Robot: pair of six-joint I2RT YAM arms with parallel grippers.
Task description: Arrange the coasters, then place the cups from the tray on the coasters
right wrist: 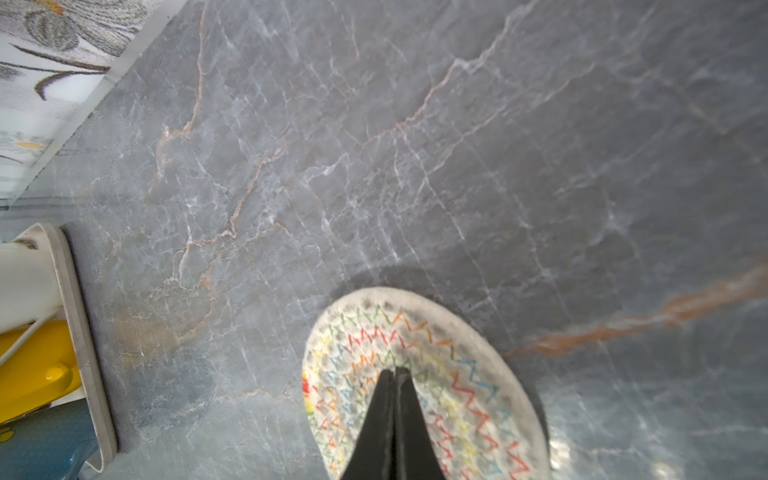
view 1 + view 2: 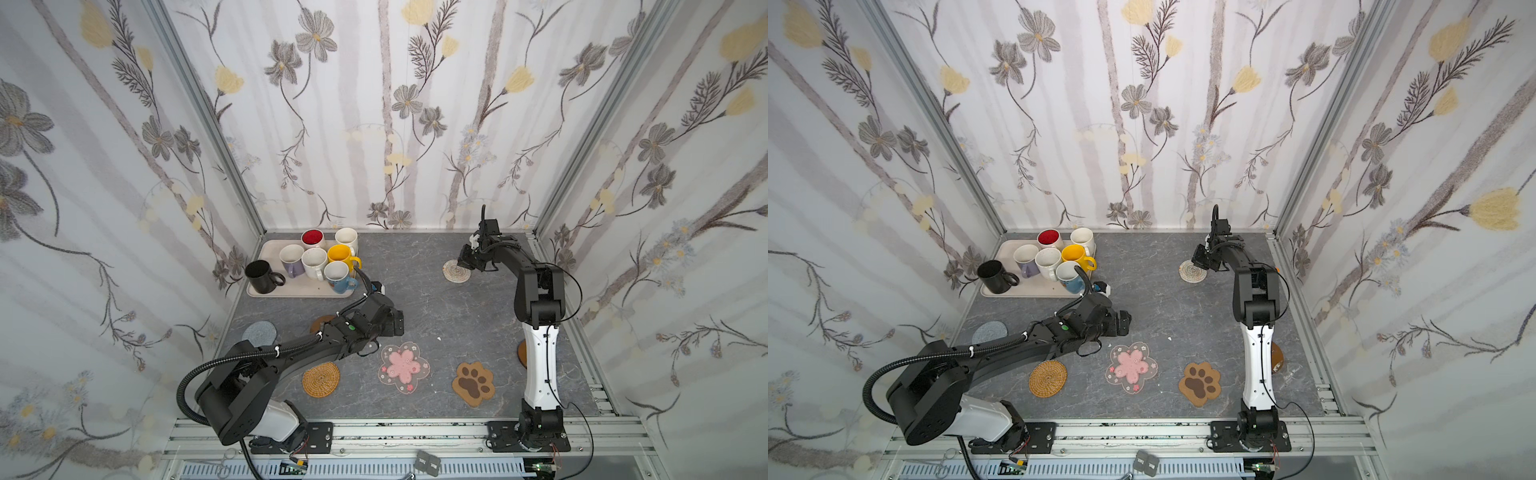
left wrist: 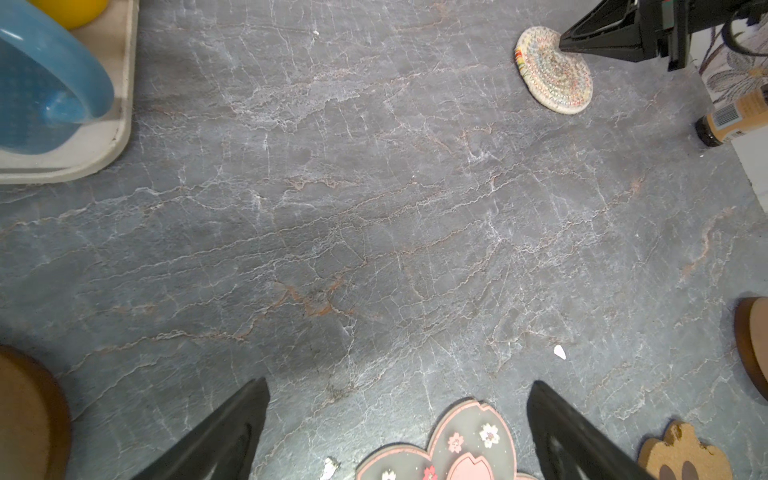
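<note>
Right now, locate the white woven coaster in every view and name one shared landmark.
Top view: white woven coaster, far side, right of the tray.
Top view: same place.
Left wrist: in view, at the right gripper tip.
Right wrist: under that shut gripper.
Shared landmark: right gripper.

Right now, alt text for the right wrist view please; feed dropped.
The right gripper, jaws shut, points at the middle of the white woven coaster on the grey table. At the picture's edge a corner of the tray holds a yellow cup and a white cup.
</note>
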